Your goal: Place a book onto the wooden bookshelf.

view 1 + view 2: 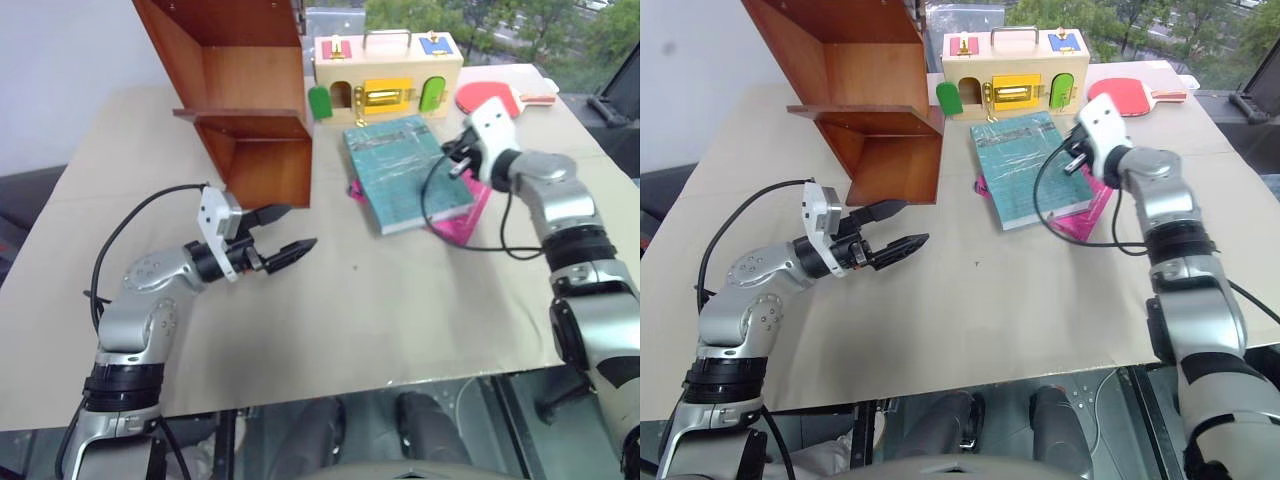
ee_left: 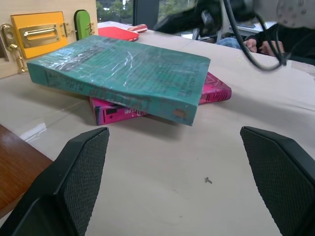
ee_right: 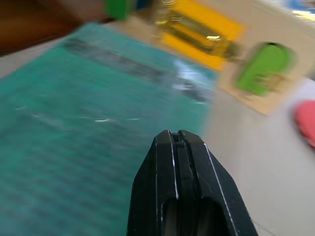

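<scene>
The teal-green book [image 1: 405,170] lies flat on the table, resting on a smaller magenta book [image 1: 462,222]. To its left the reddish-brown wooden bookshelf [image 1: 250,100] stands with its open side facing me. My right gripper [image 1: 456,158] hovers over the book's right edge, fingers shut with nothing between them; in the right wrist view its closed tips [image 3: 177,135] point across the teal cover [image 3: 74,128]. My left gripper [image 1: 296,231] is open, level above the table in front of the bookshelf and pointing toward the book [image 2: 123,69].
A pale wooden box with coloured doors and a handle [image 1: 385,72] stands behind the book. A red paddle [image 1: 495,97] lies to its right. The table's front edge [image 1: 350,385] runs close to me.
</scene>
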Motion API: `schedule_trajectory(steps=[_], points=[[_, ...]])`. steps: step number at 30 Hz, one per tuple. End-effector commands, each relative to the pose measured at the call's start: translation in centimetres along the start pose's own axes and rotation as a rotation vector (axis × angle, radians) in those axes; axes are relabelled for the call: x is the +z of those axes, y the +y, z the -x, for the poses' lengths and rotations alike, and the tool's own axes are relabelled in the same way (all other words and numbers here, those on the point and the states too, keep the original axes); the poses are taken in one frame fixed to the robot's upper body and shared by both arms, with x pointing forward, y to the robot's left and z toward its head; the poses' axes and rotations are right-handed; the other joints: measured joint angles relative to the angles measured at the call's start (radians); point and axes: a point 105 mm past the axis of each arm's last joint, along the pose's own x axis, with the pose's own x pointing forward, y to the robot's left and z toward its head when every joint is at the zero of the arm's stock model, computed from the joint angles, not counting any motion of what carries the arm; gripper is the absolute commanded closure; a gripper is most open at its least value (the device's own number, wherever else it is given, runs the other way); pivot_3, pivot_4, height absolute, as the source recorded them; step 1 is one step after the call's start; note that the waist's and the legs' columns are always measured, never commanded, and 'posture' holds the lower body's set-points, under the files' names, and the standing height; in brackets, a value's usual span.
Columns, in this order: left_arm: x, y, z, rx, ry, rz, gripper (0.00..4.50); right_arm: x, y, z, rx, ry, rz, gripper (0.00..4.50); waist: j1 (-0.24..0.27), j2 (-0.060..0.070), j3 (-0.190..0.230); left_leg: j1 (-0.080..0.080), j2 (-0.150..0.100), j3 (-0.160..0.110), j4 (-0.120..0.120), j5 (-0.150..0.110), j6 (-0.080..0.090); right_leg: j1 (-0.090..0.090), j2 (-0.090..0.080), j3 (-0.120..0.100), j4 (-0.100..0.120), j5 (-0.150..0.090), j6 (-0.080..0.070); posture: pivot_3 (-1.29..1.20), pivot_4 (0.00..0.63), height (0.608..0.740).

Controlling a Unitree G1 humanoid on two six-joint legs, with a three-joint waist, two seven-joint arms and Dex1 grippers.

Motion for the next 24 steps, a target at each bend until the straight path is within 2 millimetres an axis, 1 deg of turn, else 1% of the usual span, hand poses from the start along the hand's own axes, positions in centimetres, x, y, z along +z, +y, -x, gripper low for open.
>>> schedule_trajectory(steps=[1, 2, 6, 9, 11, 12, 13, 14, 16, 18, 19, 22, 24], points=[[1.3, 0.0, 0.4, 0.007, -0.027, -0.042, 0.00, -2.4, 1.0, 1.0, 0.105, 0.089, 0.074, 4.46, 0.007, 0.000, 0.000, 0.000, 0.000, 0.000, 0.000, 0.000, 0.000, -0.001, 0.001, -0.001, 0.000, 0.000, 0.000, 0.00, 0.150, 0.740], [1.3, 0.1, 0.4, 0.008, -0.027, -0.042, 0.00, -3.0, 1.3, 1.4, 0.140, 0.111, 0.073, 4.46, 0.009, 0.000, 0.000, 0.000, 0.000, -0.001, 0.000, 0.000, 0.000, -0.001, 0.001, -0.001, 0.000, 0.000, 0.000, 0.00, 0.150, 0.740], [0.9, 0.1, 0.5, 0.012, -0.025, -0.038, 0.00, -5.9, 2.5, 5.1, 0.276, 0.220, 0.116, 4.46, 0.022, 0.000, -0.001, 0.000, -0.001, -0.001, 0.001, 0.000, 0.000, 0.001, 0.001, -0.002, 0.000, 0.000, 0.000, 0.00, 0.150, 0.740], [0.8, 0.1, 0.2, 0.008, -0.029, -0.034, 0.00, -6.8, 2.7, 7.3, 0.284, 0.253, 0.118, 4.46, 0.030, -0.001, -0.002, 0.003, -0.001, -0.001, 0.001, 0.000, 0.000, 0.003, 0.000, -0.002, -0.001, 0.000, 0.000, 0.00, 0.150, 0.740], [0.7, 0.2, 0.1, 0.006, -0.029, -0.033, 0.00, -6.7, 2.4, 8.3, 0.259, 0.251, 0.128, 4.46, 0.031, 0.000, -0.002, 0.004, 0.000, -0.003, 0.003, 0.000, 0.000, 0.006, -0.001, -0.004, 0.000, 0.000, 0.000, 0.00, 0.150, 0.740], [0.7, 0.2, 0.0, 0.004, -0.029, -0.032, 0.00, -6.2, 2.1, 8.5, 0.230, 0.229, 0.119, 4.46, 0.031, -0.001, -0.002, 0.006, 0.000, -0.003, 0.003, 0.000, 0.000, 0.007, -0.001, -0.004, 0.000, 0.000, 0.000, 0.00, 0.150, 0.740], [0.7, 0.3, 0.0, 0.004, -0.029, -0.031, 0.00, -4.8, 1.9, 8.5, 0.208, 0.166, 0.103, 4.46, 0.030, -0.001, -0.002, 0.006, 0.000, -0.003, 0.003, 0.000, 0.000, 0.008, -0.001, -0.004, 0.000, 0.001, -0.001, 0.00, 0.150, 0.740], [0.6, 0.4, 0.0, 0.003, -0.029, -0.031, 0.00, -3.1, 2.0, 8.6, 0.200, 0.089, 0.078, 4.46, 0.029, -0.001, -0.002, 0.006, 0.000, -0.003, 0.003, 0.000, 0.000, 0.009, -0.001, -0.004, 0.000, 0.002, -0.001, 0.00, 0.150, 0.740], [0.6, 0.6, 0.0, 0.003, -0.028, -0.030, 0.00, 0.8, 2.9, 8.6, 0.210, -0.062, 0.010, 4.46, 0.024, 0.000, -0.001, 0.006, 0.000, -0.003, 0.004, 0.000, 0.000, 0.009, -0.001, -0.004, 0.000, 0.003, -0.003, 0.00, 0.150, 0.740], [0.4, 1.0, 0.2, 0.010, -0.024, -0.027, 0.00, 3.6, 5.0, 8.6, 0.258, -0.137, 0.022, 4.46, 0.020, 0.002, 0.000, 0.005, 0.001, -0.002, 0.005, 0.000, -0.001, 0.006, 0.000, -0.002, 0.004, 0.003, -0.003, 0.00, 0.150, 0.740], [0.3, 1.2, 0.4, 0.019, -0.017, -0.027, 0.00, 4.5, 6.1, 8.4, 0.270, -0.153, 0.034, 4.46, 0.021, 0.002, -0.001, 0.005, 0.001, -0.002, 0.005, 0.000, -0.001, 0.005, 0.000, -0.002, 0.004, 0.003, -0.003, 0.00, 0.150, 0.740], [-0.3, 2.4, 1.2, 0.056, 0.011, -0.032, 0.00, 6.8, 8.5, 7.0, 0.244, -0.190, 0.057, 4.46, 0.020, 0.002, -0.001, 0.003, 0.002, -0.003, 0.004, 0.001, -0.003, 0.002, 0.001, -0.003, 0.004, 0.003, -0.003, 0.00, 0.150, 0.740], [-0.9, 3.2, 2.0, 0.086, 0.039, -0.037, 0.00, 8.1, 10.5, 5.6, 0.246, -0.185, -0.006, 4.46, 0.021, 0.002, -0.001, 0.002, 0.002, -0.003, 0.004, 0.001, -0.003, 0.002, 0.001, -0.003, 0.004, 0.003, -0.003, 0.00, 0.150, 0.740]])
